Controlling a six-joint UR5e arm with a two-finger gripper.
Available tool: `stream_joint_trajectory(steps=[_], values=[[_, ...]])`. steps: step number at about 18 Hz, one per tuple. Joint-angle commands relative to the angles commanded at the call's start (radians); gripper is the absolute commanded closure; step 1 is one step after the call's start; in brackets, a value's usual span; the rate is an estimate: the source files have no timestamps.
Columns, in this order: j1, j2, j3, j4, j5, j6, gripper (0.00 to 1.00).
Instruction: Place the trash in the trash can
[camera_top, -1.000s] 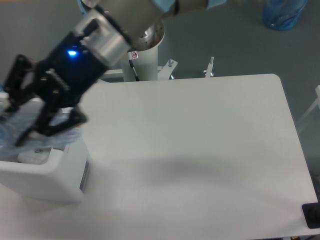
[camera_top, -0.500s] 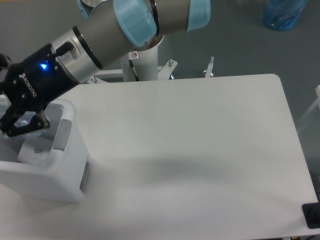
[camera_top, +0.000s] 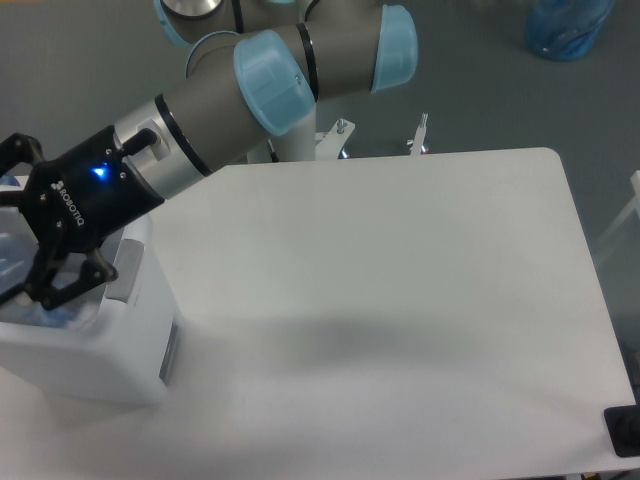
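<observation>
While the arm (camera_top: 250, 95) reaches from twelve o'clock down toward nine o'clock, its black tool (camera_top: 25, 255) hangs over the open top of the white trash can (camera_top: 120, 345), which stands on the tabletop (camera_top: 400, 300) at the eight o'clock corner. Its dark fingers (camera_top: 75, 280) are spread apart, one high near the left edge and one low over the bin's mouth. Something clear and bluish, likely the plastic bottle (camera_top: 60, 315), shows inside the can just below the tool; whether the fingers touch it I cannot tell. A blue light (camera_top: 98, 172) glows on the tool's body
</observation>
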Motion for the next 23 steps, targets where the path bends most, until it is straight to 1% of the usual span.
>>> stream_joint_trajectory(steps=[3, 4, 6, 9, 11, 13, 14, 16, 19, 20, 22, 23], values=[[0.009, -0.005, -0.012, 0.000, 0.005, 0.002, 0.02], [0.026, -0.005, -0.015, 0.000, 0.006, 0.002, 0.01], [0.076, -0.005, -0.020, 0.000, 0.008, 0.002, 0.01], [0.176, -0.011, -0.026, 0.002, 0.009, 0.003, 0.00], [0.233, -0.029, -0.029, 0.000, 0.009, 0.026, 0.00], [0.282, -0.061, -0.034, 0.000, 0.011, 0.067, 0.00], [0.301, -0.069, -0.034, -0.002, 0.029, 0.084, 0.00], [0.322, -0.077, -0.034, -0.002, 0.147, 0.113, 0.00], [0.325, -0.098, -0.032, -0.002, 0.380, 0.161, 0.00], [0.328, -0.100, -0.034, -0.003, 0.440, 0.178, 0.00], [0.348, -0.107, -0.041, -0.005, 0.515, 0.233, 0.00], [0.359, -0.112, -0.041, -0.005, 0.528, 0.259, 0.00]])
